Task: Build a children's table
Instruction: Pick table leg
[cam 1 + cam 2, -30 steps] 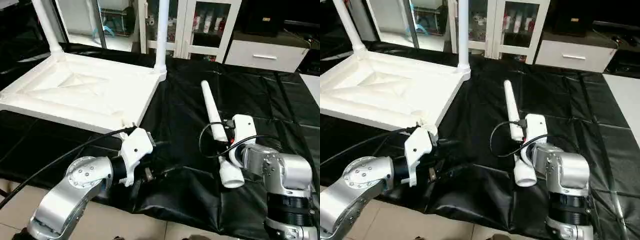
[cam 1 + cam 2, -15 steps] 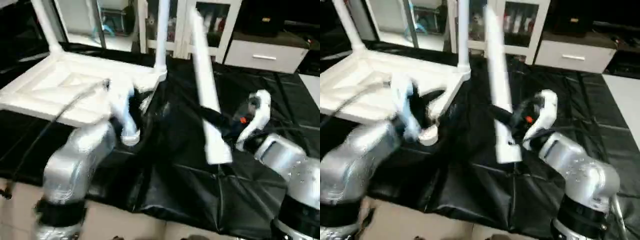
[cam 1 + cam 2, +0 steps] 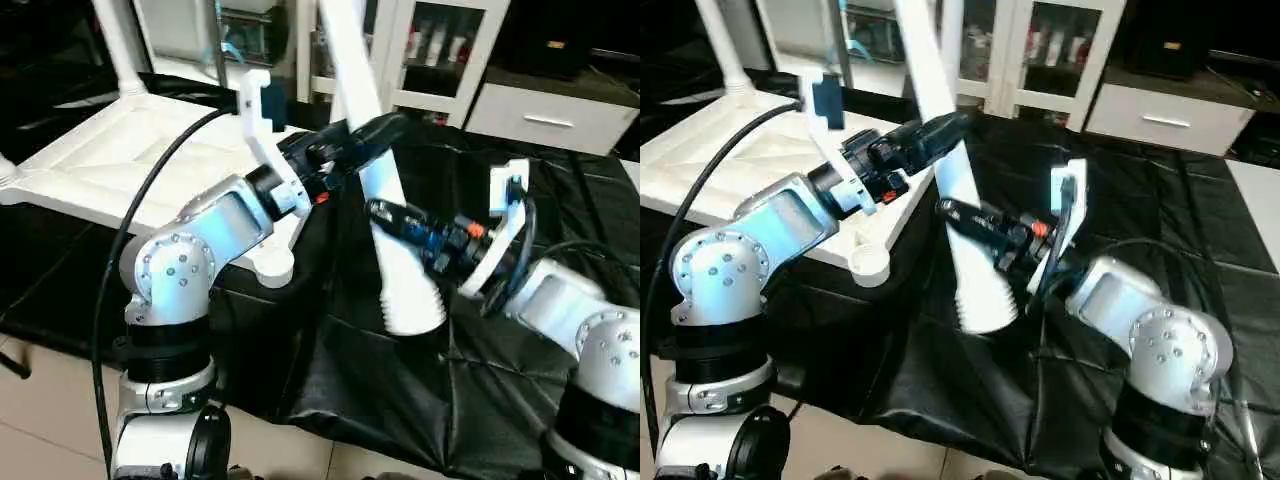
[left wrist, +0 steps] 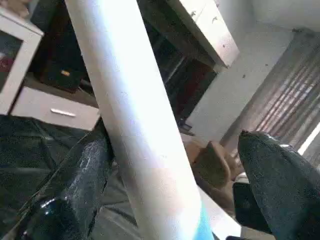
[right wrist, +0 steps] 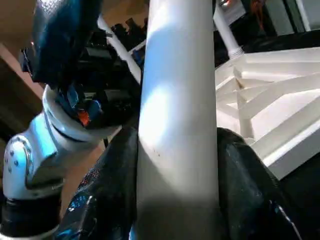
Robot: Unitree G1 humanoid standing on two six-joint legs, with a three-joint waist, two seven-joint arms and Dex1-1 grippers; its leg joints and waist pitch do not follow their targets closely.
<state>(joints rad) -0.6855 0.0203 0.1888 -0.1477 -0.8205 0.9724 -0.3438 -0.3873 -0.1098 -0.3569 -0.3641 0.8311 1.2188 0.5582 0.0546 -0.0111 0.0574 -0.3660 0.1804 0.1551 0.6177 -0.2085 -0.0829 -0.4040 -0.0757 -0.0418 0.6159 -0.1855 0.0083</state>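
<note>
Two legs (image 3: 120,45) stand seated in the far corner sockets of the upturned tabletop (image 3: 120,160); the near socket (image 3: 868,263) below the left pincer is empty, so assembly looks roughly half done. Third leg (image 3: 385,235), tilted above the black worktop (image 3: 560,190), is clamped in the right pincer (image 3: 395,215). The left pincer (image 3: 375,130), higher up the same leg, straddles it with fingers (image 4: 75,175) apart; a fourth leg isn't visible.
</note>
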